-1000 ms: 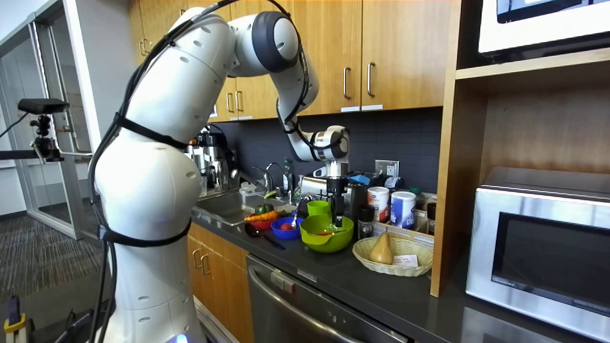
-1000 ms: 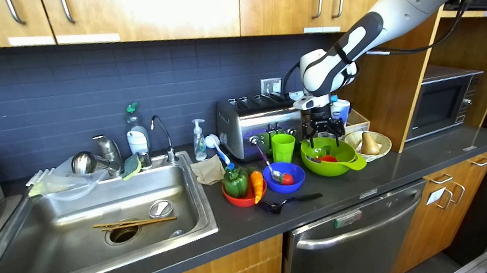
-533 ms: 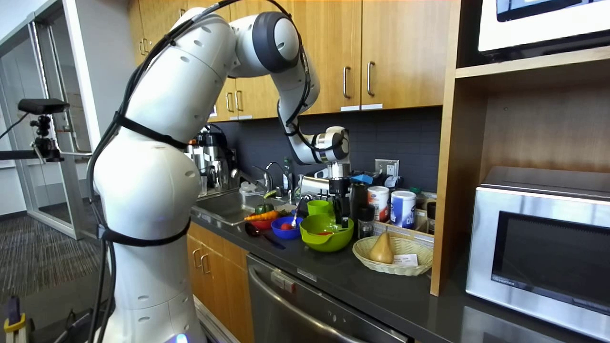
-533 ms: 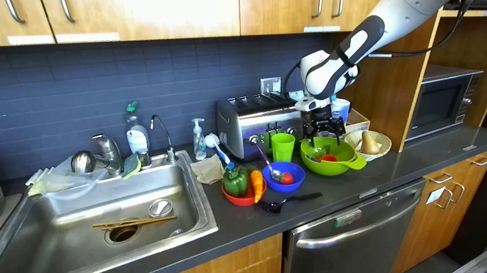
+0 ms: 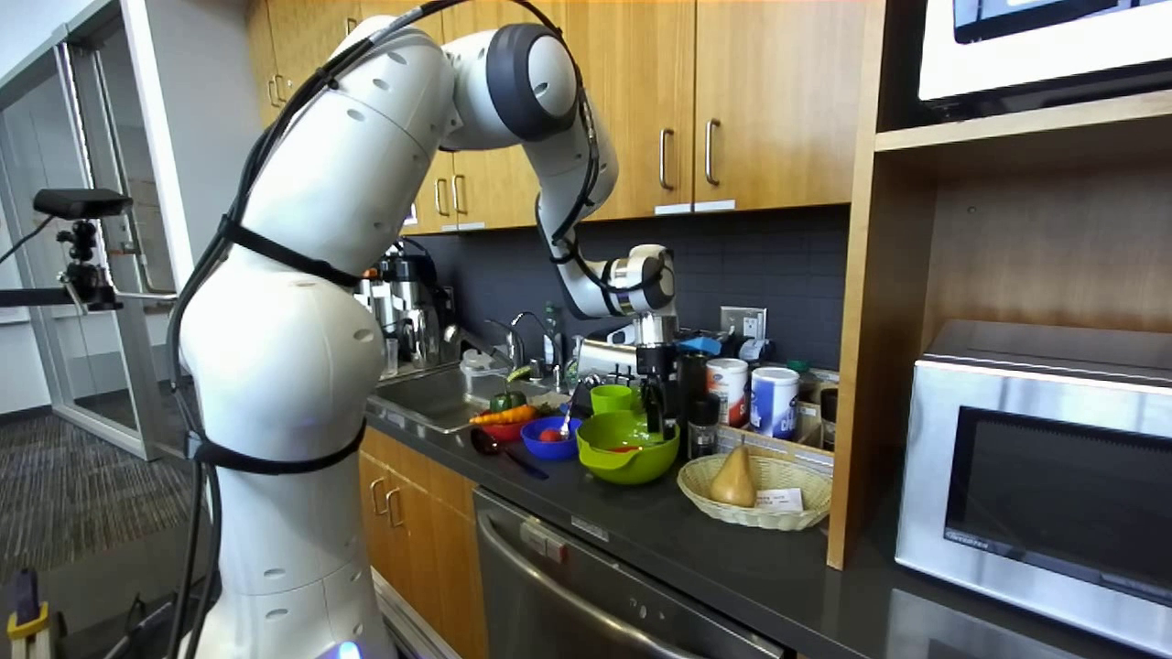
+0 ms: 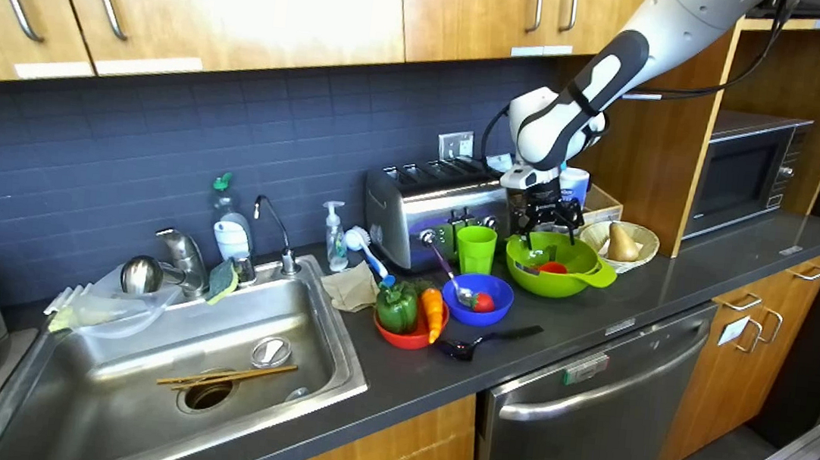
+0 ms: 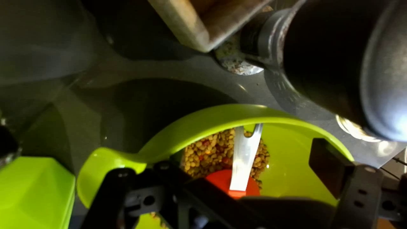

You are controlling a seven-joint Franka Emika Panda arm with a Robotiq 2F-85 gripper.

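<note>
My gripper (image 6: 550, 242) reaches down into the lime-green bowl (image 6: 556, 285), its fingers wide apart. In the wrist view, one of its dark fingers (image 7: 329, 165) is inside the bowl's rim on the right. The opposite finger is at the left, dark and hard to make out. Between them lies a utensil with a flat metal handle (image 7: 243, 159), forked at its end, and a red round part (image 7: 219, 179). The utensil rests over brown lentil-like grains (image 7: 206, 156) and is not gripped. The gripper's own body hides the lower part of the bowl.
A green cup (image 6: 476, 248) and a blue bowl (image 6: 497, 311) with a spoon stand beside the green bowl. Behind are a toaster (image 6: 435, 210) and a dark jar (image 5: 703, 430). A wicker basket (image 5: 797, 517) holds a pear. Vegetables fill a red bowl (image 6: 406, 340).
My gripper has drifted slightly to the right in both exterior views, over the green bowl. Its fingers stay apart, and the bowls have not moved.
</note>
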